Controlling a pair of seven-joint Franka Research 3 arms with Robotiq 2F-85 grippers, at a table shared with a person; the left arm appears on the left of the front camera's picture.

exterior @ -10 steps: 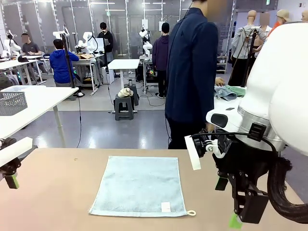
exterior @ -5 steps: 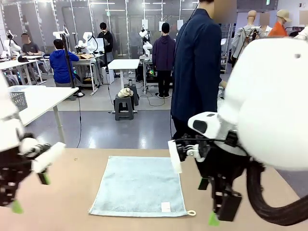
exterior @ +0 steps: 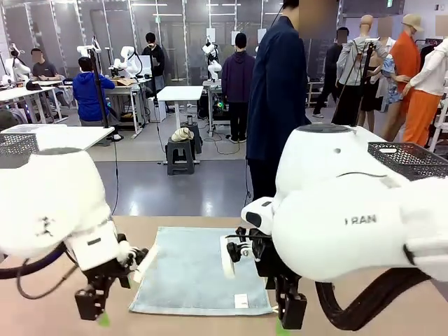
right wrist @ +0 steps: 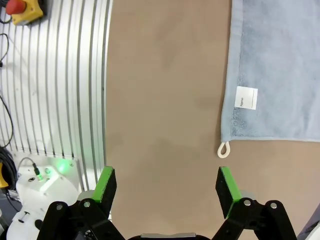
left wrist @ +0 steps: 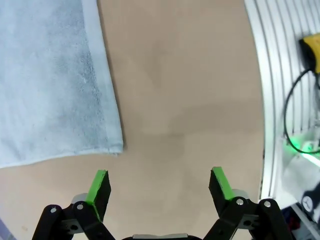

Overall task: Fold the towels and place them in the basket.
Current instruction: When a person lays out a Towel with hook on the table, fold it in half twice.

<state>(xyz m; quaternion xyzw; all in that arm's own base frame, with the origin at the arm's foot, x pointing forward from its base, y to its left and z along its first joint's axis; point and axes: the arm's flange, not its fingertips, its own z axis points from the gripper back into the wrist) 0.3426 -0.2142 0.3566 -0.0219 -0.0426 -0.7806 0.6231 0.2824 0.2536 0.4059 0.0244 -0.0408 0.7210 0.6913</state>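
One pale blue-grey towel (exterior: pixel 189 269) lies flat in the middle of the tan table, with a white label and a white loop at its near right corner. My left gripper (exterior: pixel 94 311) hovers open just off the towel's near left corner. In the left wrist view that corner of the towel (left wrist: pixel 50 75) lies beyond the open gripper (left wrist: pixel 160 187), whose jaws hold nothing. My right gripper (exterior: pixel 287 318) hangs open by the near right corner. The right wrist view shows the loop (right wrist: pixel 223 149) and label (right wrist: pixel 246 97) ahead of the open gripper (right wrist: pixel 165 187). A dark mesh basket (exterior: pixel 409 157) stands at the far right.
A person in a dark jacket (exterior: pixel 280 98) stands at the table's far side. A second mesh basket (exterior: pixel 17 143) sits on a white table at the left. Ribbed metal edging (right wrist: pixel 55 80) and a yellow button box (right wrist: pixel 22 10) border the table's near side.
Both arms have swung in toward the towel: the left from the left edge, the right leftward, each now low by a near corner. Both grippers stayed open.
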